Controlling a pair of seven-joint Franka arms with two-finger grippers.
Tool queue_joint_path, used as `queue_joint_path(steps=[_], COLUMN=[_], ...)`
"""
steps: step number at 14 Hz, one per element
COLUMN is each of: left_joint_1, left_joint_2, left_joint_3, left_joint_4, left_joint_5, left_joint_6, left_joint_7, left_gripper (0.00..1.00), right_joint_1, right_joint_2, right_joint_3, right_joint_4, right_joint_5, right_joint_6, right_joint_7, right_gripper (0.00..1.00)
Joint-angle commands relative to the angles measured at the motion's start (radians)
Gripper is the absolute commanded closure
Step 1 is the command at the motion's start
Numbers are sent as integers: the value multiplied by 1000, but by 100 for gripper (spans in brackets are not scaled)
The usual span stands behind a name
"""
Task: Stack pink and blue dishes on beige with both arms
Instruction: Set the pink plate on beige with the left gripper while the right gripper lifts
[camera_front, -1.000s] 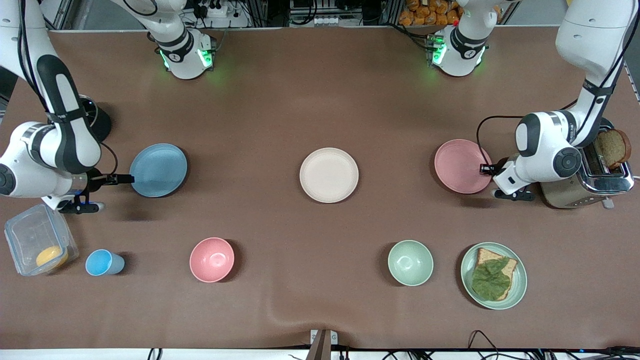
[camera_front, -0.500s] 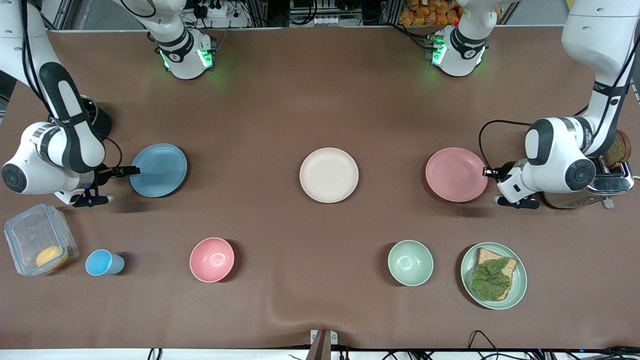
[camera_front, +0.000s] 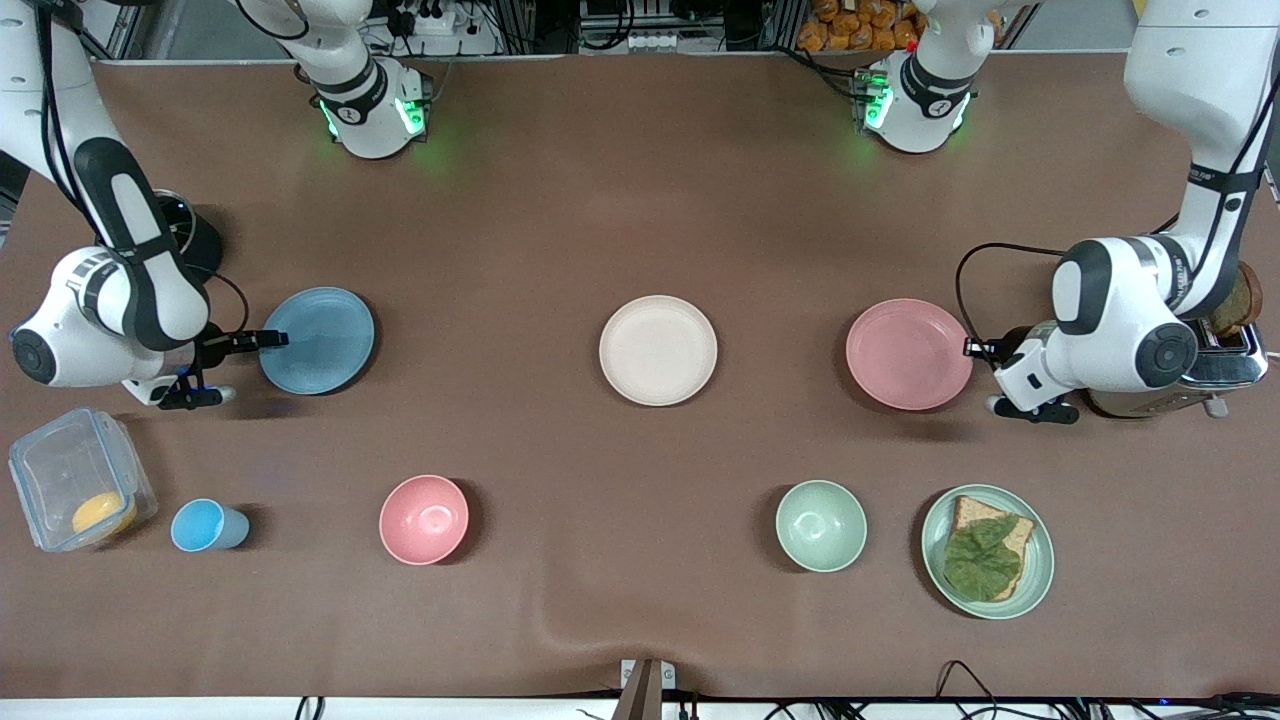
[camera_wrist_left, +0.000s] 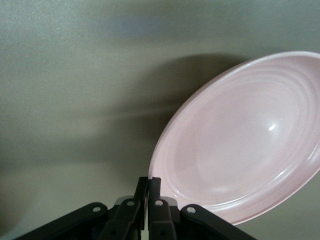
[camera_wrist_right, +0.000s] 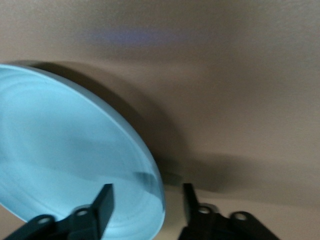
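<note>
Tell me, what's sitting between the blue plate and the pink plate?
The beige plate sits between the blue plate and the pink plate, with bare brown table on each side of it. The front view shows this.

The beige plate (camera_front: 658, 350) is lying flat mid-surface between the tilted pink plate (camera_front: 908, 354) and the blue plate (camera_front: 318, 340).

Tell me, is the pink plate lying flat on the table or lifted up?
Lifted and tilted. The left gripper is shut on the pink plate at its rim, and the left wrist view shows a shadow beneath its raised edge.
</note>
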Motion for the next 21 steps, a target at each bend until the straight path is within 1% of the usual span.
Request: queue_joint_path(steps=[1, 2, 4, 5, 6, 7, 9, 11, 12, 13, 15, 17, 18, 21], left_joint_1=[7, 10, -13, -48, -98, -165, -279, -355, -382, -389, -451, -503, -534, -559], left_joint_2=[-8, -7, 18, 44, 81, 123, 165, 170, 171, 188, 217, 240, 256, 271], left_joint_3=[-10, -10, -12, -32, -36, -36, -35, -36, -36, -38, -35, -35, -35, -36], left_joint_4=[137, 165, 223, 263, 321, 376, 432, 436, 429, 423, 417, 397, 397, 372], left_joint_5=[-81, -128, -210, -250, -270, -264, -265, -264, -274, -276, -275, -270, -267, -274], left_joint_6=[-150, -170, -184, -182, -182, -181, -156, -122, -121, -122, -101, -22, 9, 33], left_joint_7=[99, 133, 128, 94, 22, -57, -212, -348, -372, -377, -397, -486, -506, -512], left_gripper=[100, 100, 100, 100, 100, 100, 100, 100, 100, 100, 100, 100, 100, 100], right_joint_1=[-14, -14, -14, -14, -14, -9, -9, -9, -9, -9, -8, 11, 29, 73], right_joint_2=[4, 6, 4, 4, 4, 4, 4, 6, 4, 4, 4, 4, 4, 3], right_joint_3=[15, 15, 15, 15, 15, 15, 15, 15, 15, 15, 15, 15, 15, 17], right_joint_4=[4, 4, 11, 26, 48, 75, 106, 128, 131, 140, 146, 161, 174, 232], right_joint_5=[35, 35, 49, 58, 58, 62, 65, 66, 66, 68, 80, 83, 85, 88], right_joint_6=[-19, -23, -49, -72, -106, -147, -197, -218, -221, -233, -243, -244, -261, -339], right_joint_7=[-14, -11, -8, -8, -6, -5, -1, 0, 0, 0, 0, 18, 58, 138], right_gripper=[92, 99, 100, 100, 100, 100, 100, 100, 100, 100, 100, 100, 100, 100])
